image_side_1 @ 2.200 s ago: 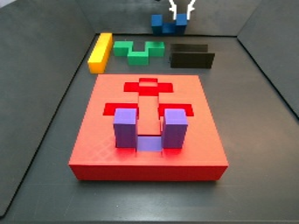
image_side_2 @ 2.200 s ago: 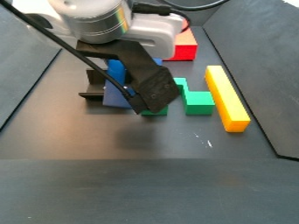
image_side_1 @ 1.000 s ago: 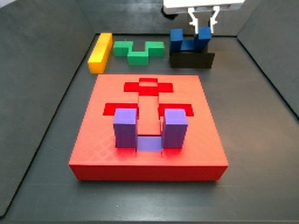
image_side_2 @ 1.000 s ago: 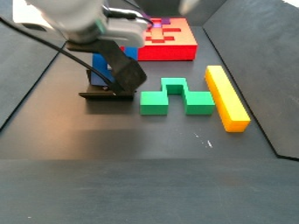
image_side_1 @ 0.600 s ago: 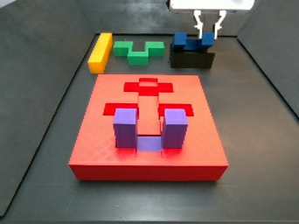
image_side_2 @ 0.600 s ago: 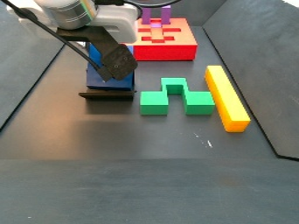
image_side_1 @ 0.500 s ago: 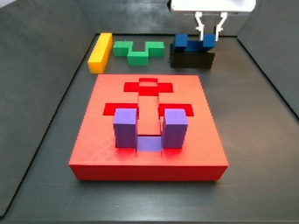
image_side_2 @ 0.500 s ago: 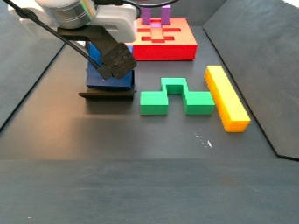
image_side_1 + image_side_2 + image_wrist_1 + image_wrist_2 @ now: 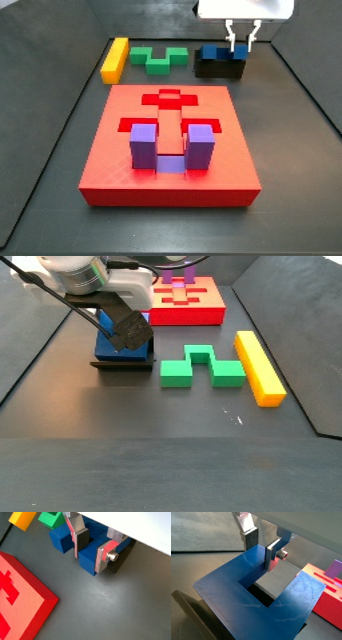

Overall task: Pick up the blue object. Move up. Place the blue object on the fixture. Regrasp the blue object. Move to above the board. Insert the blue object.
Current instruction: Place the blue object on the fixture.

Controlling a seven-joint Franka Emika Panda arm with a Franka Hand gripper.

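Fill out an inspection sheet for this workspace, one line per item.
Surface: dark floor, bare in front.
Blue object: resting on the fixture.
Board: red, with a purple block standing in it.
Clutter: green block and yellow bar beside the fixture.
Claw: at the fixture, fingers astride one prong of the blue object, gripping it.
Cables: dark lines run along the arm.
Surroundings: dark walls.

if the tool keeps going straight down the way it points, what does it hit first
Most likely the fixture under the blue object it holds: the tool points down with its fingers astride one prong, though depth is hard to judge.
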